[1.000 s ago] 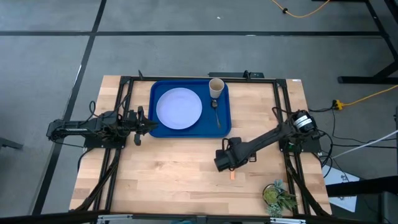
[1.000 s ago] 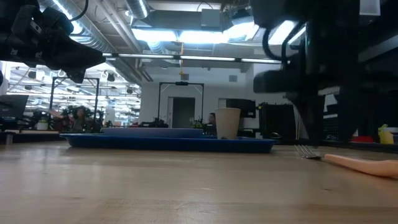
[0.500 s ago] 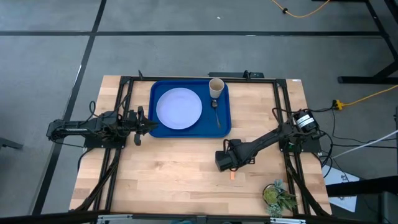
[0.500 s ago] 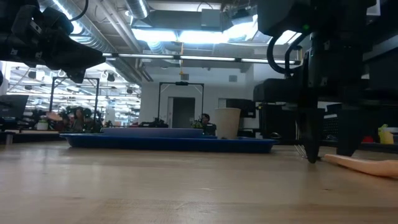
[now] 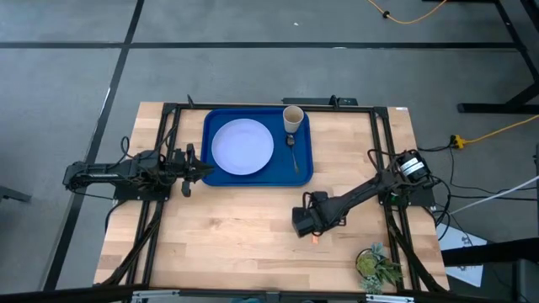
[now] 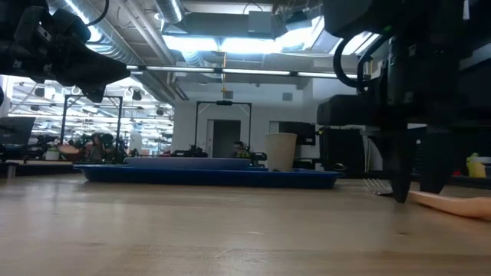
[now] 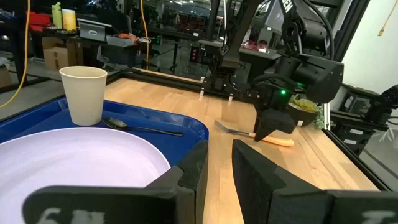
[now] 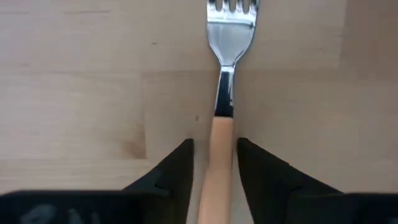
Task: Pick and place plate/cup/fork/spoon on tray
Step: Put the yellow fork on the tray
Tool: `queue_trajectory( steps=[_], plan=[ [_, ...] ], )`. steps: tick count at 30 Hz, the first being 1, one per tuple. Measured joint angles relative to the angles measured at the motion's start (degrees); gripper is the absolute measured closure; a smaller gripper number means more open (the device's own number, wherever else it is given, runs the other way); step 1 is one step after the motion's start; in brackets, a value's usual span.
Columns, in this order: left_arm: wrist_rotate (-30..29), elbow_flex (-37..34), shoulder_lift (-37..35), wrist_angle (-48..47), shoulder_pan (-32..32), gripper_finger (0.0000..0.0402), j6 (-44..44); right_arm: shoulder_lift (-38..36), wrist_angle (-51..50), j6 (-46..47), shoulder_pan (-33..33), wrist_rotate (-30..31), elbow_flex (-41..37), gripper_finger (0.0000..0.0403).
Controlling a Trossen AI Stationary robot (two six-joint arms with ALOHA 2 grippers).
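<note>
Straddling the fork (image 8: 219, 134) handle on the table (image 5: 244, 244), the right pincer (image 8: 214, 163) is standing narrowly open at five o'clock from the tray (image 5: 208, 143); the left pincer (image 7: 217, 165) is idling slightly parted at its nine o'clock edge.

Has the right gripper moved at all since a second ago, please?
Yes. The right gripper has dropped toward the table and now straddles the handle of the fork, which lies where it was.

Robotics lab or industrial workshop. Butcher-block table (image 5: 253, 236) on black metal framing, grey concrete floor with taped lines, loose yellow cable (image 5: 413, 15). Exposed ceiling ducts (image 6: 138, 31) and strip lights overhead (open-plan hall), benches (image 7: 155, 43) crowded with equipment, person seated far off.
</note>
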Motion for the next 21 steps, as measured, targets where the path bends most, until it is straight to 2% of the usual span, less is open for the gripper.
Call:
queue_trajectory(
  steps=[10, 16, 21],
  plan=[
    [0.0, 0.0, 0.01, 0.0, 0.01, 0.0337, -0.02, -0.07, 1.44, -0.25, -0.07, 1.79, 0.0, 0.0346],
    [0.0, 0.0, -0.01, 0.0, 0.01, 0.0337, 0.0, -0.09, 3.78, -0.26, -0.13, 3.55, 0.08, 0.0343],
    [0.0, 0.0, -0.01, 0.0, 0.01, 0.0337, -0.01, 0.11, 4.5, -3.03, -0.89, 10.11, 2.61, 0.0347]
  ],
)
